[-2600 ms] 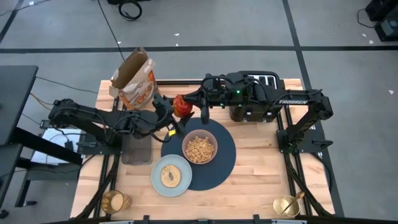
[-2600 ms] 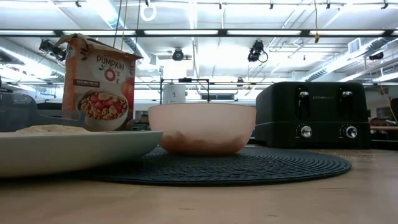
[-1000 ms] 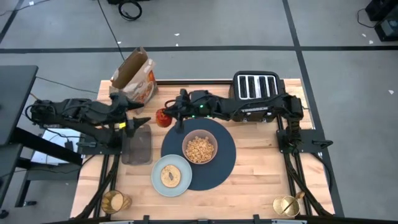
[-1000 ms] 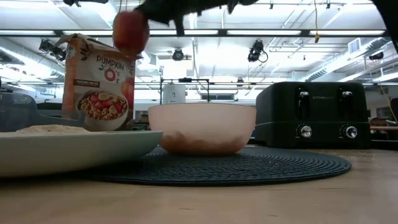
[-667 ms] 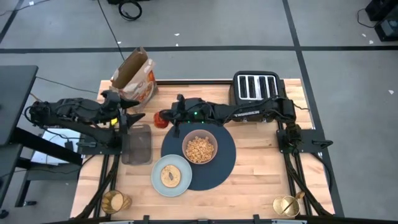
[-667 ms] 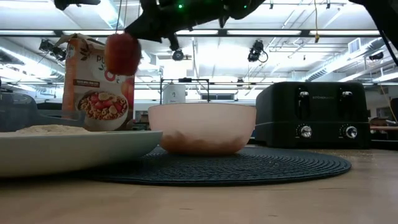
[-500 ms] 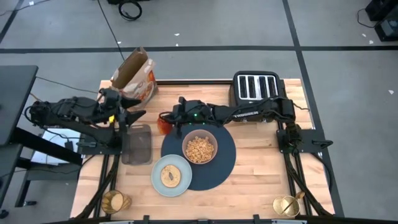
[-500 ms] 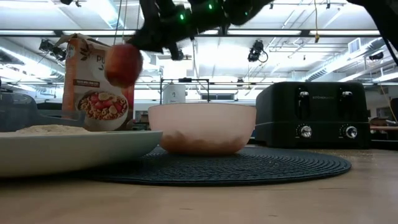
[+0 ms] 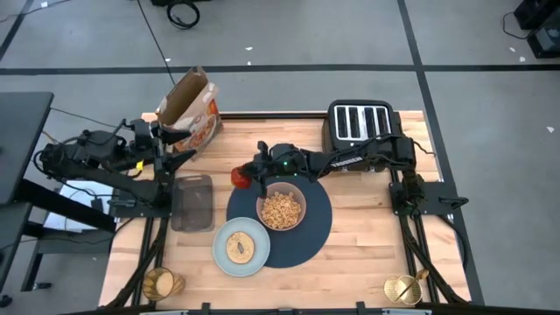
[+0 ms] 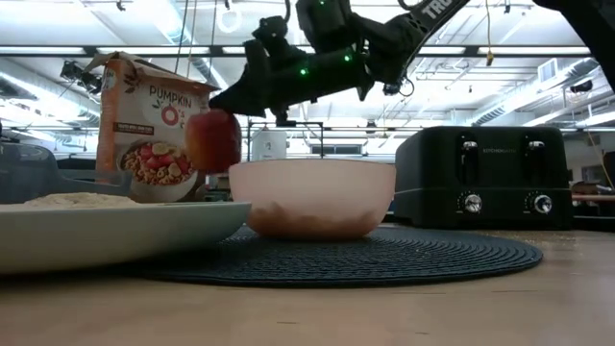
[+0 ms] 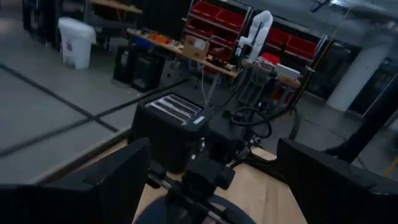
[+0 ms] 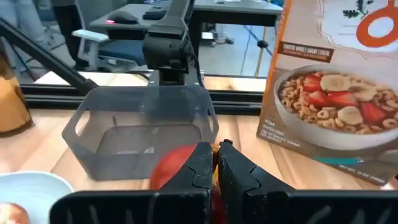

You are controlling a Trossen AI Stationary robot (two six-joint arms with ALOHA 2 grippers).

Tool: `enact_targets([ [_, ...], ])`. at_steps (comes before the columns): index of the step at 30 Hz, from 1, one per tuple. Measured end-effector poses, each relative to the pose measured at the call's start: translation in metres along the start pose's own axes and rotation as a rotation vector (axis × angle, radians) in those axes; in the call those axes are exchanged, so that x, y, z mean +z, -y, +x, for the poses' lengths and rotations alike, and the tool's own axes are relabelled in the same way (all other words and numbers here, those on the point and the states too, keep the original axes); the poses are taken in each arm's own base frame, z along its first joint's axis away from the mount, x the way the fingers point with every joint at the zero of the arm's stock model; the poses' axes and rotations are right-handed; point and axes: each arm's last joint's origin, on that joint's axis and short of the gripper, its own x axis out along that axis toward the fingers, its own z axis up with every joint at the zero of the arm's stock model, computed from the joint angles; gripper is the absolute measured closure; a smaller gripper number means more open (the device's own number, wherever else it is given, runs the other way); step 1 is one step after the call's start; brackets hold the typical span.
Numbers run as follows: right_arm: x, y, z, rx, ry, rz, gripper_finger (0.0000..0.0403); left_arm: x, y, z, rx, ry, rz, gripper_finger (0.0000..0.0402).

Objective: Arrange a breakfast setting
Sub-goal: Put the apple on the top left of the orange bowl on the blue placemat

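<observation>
Hanging by its stem from the pinched-together fingers of the right gripper [image 9: 249, 175], the red apple [image 9: 240, 178] is sitting in the air above the table, just beside the navy placemat's [image 9: 315, 219] edge and near the pink bowl [image 9: 280, 208] of cereal. In the low view the apple [image 10: 213, 140] is showing level with the bowl's [image 10: 312, 197] rim, clear of the wood. A plate [image 9: 219, 254] carrying a bagel [image 9: 240, 248] is overlapping the mat. The left gripper [image 9: 179, 144] is waiting near the cereal box [image 9: 188, 109] with fingers spread wide, holding nothing. A grey bin [image 9: 192, 201] is lying beside the apple.
</observation>
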Motion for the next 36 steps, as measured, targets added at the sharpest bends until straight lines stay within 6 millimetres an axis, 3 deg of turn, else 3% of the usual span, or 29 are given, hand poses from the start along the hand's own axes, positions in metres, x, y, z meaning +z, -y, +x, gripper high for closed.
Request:
enact_targets([
  [20,-0.047,0.029,-0.013,0.019,-0.124,-0.072,0.039,0.0,0.0,0.0,0.01,-0.001,-0.007,0.0049],
  [28,-0.048,0.029,-0.014,0.025,-0.109,-0.076,0.039,0.0,0.0,0.0,0.009,0.002,0.0,0.0049],
  [36,-0.064,0.031,-0.006,0.014,-0.105,-0.021,0.039,0.001,0.0,0.0,0.006,0.01,0.008,0.0049],
])
